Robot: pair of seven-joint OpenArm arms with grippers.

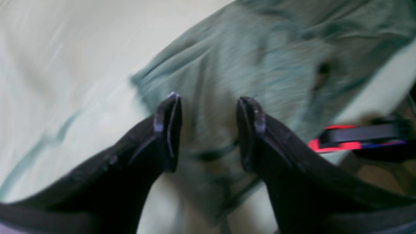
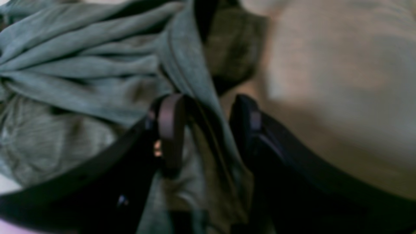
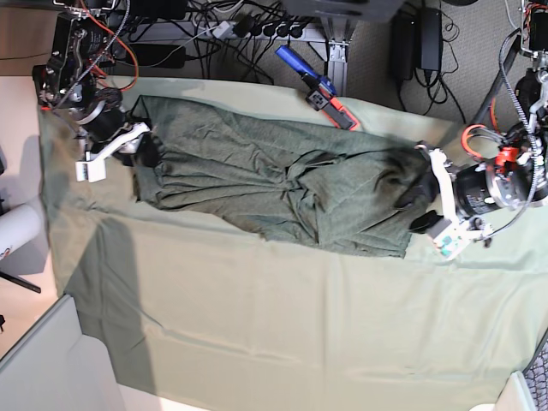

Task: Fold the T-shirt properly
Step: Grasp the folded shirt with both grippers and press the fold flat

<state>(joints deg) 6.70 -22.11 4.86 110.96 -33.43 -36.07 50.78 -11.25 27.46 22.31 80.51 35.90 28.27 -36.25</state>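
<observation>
The dark olive-green T-shirt [image 3: 274, 184] lies wrinkled across the far half of the pale green table cloth [image 3: 257, 325]. My left gripper [image 3: 413, 208] sits at the shirt's right end in the base view. In its wrist view the left gripper [image 1: 209, 130] is open, just above the T-shirt [image 1: 260, 65] near its edge, with nothing pinched. My right gripper [image 3: 144, 147] is at the shirt's left end. Its wrist view shows the right gripper [image 2: 208, 130] with jaws apart, and a bunched fold of the T-shirt [image 2: 81, 68] runs loosely between the fingers.
A blue, black and red tool [image 3: 318, 87] lies on the cloth's far edge, and the left wrist view shows the same tool [image 1: 357, 138] to the right of that gripper. Cables and power strips [image 3: 248, 26] crowd the floor beyond the table. The cloth hangs over the near-left edge.
</observation>
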